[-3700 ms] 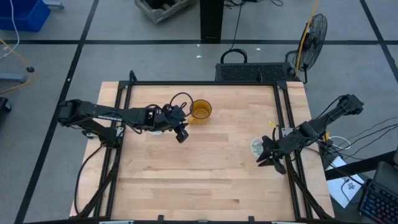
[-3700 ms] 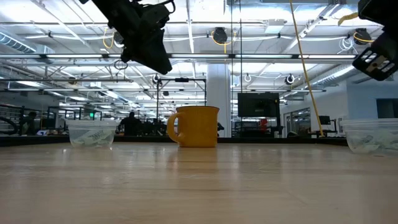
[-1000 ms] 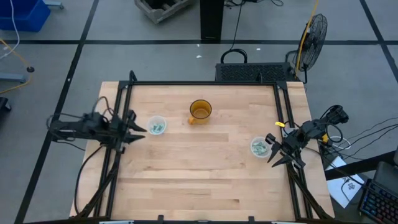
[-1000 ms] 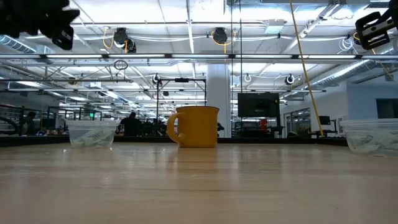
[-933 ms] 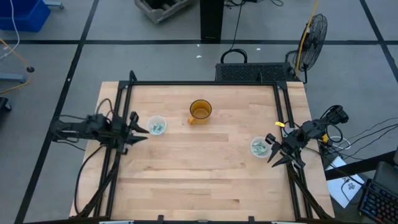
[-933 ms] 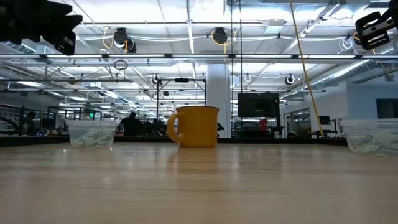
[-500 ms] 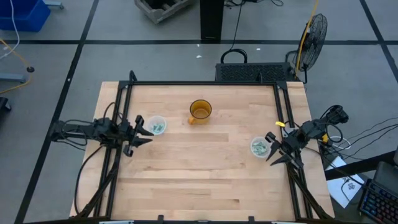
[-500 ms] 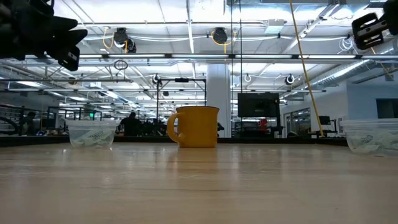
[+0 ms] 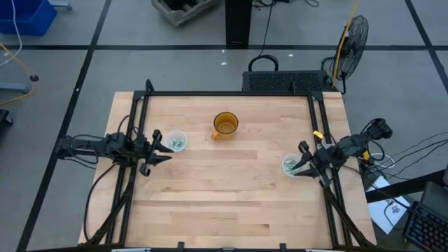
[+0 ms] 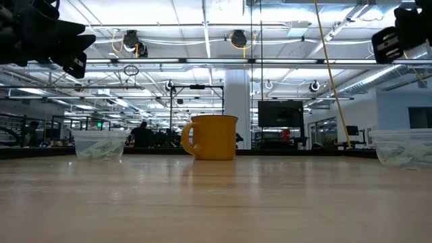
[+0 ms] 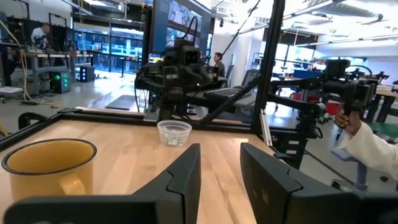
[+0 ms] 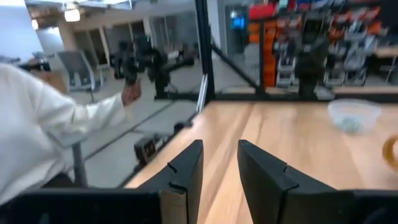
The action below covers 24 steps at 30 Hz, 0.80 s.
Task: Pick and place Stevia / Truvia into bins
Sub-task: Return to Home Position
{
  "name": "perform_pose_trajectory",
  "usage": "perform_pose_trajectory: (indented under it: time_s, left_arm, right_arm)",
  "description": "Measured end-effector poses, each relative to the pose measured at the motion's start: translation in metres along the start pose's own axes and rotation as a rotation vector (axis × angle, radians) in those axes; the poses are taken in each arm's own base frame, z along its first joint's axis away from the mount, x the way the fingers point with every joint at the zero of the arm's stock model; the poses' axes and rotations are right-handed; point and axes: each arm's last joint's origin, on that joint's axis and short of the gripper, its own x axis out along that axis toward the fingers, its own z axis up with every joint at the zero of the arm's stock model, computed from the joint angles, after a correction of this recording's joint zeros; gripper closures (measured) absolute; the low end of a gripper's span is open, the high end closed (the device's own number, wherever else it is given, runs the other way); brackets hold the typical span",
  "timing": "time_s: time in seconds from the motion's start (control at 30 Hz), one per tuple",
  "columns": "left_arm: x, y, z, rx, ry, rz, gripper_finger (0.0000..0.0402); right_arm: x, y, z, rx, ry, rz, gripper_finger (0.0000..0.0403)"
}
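From above, the left gripper (image 9: 158,146) hovers at the table's (image 9: 231,203) left edge, just beside the left cup (image 9: 176,141). The right gripper (image 9: 302,159) sits at the right edge, close against the right cup (image 9: 290,166). Both cups show pale green Stevia sachets (image 9: 176,143) inside, and no loose sachet is visible on the wood. That fits arms parked at the sides with the sorting apparently done. The amber mug (image 9: 225,124) stands between the cups, nearer the far side.

At table height, both grippers hang high above the wood, clear of the cups and mug (image 10: 212,137). Sachets lie in the bottom of each cup (image 10: 100,145).

The left wrist camera shows its fingers (image 11: 185,179) apart with nothing between them. They face the right cup (image 11: 174,132); a person's white sleeve (image 11: 367,144) shows beyond the table.

The right wrist camera likewise shows fingers (image 12: 184,175) parted and empty, with the left cup (image 12: 353,115) across the table.
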Motion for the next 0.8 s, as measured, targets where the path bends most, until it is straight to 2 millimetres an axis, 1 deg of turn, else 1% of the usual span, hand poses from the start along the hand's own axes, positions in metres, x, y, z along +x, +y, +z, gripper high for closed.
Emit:
perform_pose_trajectory:
  time_s: [0.07,0.13,0.23,0.37,0.43,0.5,0.6,0.7,0.8]
  left_arm:
    - [0.0,0.0,0.0,0.003,0.0,0.001,0.0284]
    - [0.0,0.0,0.0,0.009,0.0,0.0,0.0284]
    - [0.0,0.0,0.0,0.013,0.0,0.0,0.0284]
    - [0.0,0.0,0.0,0.013,-0.001,0.001,0.0284]
    - [0.0,0.0,0.0,0.016,0.0,0.001,0.0284]
    - [0.0,0.0,0.0,0.026,-0.001,0.002,0.0284]
    - [0.0,0.0,0.0,0.038,-0.004,0.01,0.0284]
    - [0.0,0.001,0.001,0.031,-0.009,0.051,0.0284]
    - [0.0,0.003,0.001,0.033,-0.012,0.087,0.0284]
  right_arm:
    - [0.0,0.0,0.004,-0.004,-0.042,-0.004,0.0307]
    - [0.003,0.0,0.003,0.001,-0.103,-0.016,0.0308]
    - [0.009,-0.002,-0.014,-0.011,-0.133,-0.013,0.0309]
    - [0.008,-0.001,-0.008,0.005,-0.219,-0.003,0.0307]
    - [0.009,-0.002,-0.011,0.012,-0.188,-0.011,0.0308]
    - [0.008,-0.002,-0.009,0.009,-0.208,-0.009,0.0309]
    - [0.009,-0.003,-0.011,0.017,-0.185,-0.039,0.0308]
    - [0.008,-0.004,-0.011,0.03,-0.19,-0.095,0.0307]
    - [0.009,-0.006,-0.017,0.03,-0.137,-0.122,0.0309]
